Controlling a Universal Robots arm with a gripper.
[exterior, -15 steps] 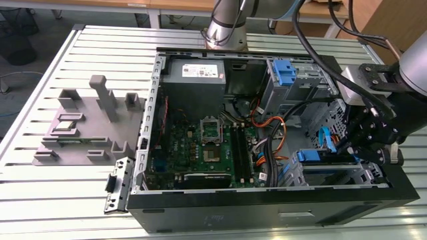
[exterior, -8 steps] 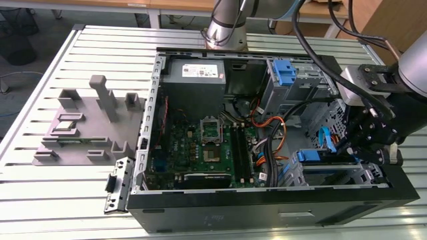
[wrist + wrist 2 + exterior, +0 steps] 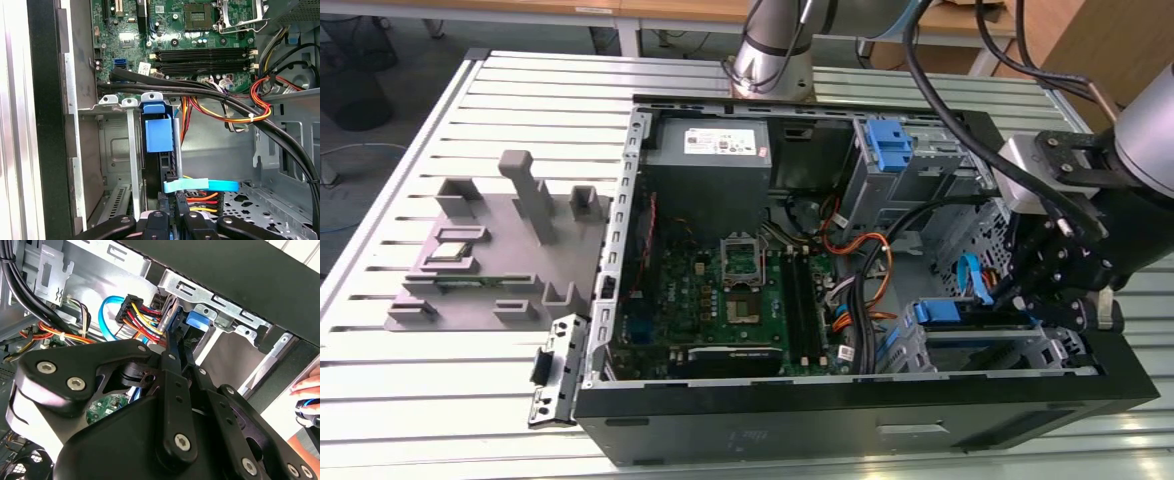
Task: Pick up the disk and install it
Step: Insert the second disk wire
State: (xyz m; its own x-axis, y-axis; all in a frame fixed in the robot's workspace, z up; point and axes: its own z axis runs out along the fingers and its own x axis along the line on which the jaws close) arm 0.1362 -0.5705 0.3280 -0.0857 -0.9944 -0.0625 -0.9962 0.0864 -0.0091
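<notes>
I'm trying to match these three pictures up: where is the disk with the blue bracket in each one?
Exterior view: the disk sits in the drive bay, toward the exterior view's right.
First wrist view: the disk stands in the bay, beside the light-blue cable.
Second wrist view: the disk sits under the bay's metal rail.
Shared landmark: the light-blue cable.

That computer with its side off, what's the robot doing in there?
The robot's arm is reaching into the open computer case by the drive cage. Its hand is down at the disk, which sits upright in a cage slot in its blue bracket, close beside a bundle of coloured wires.
</notes>
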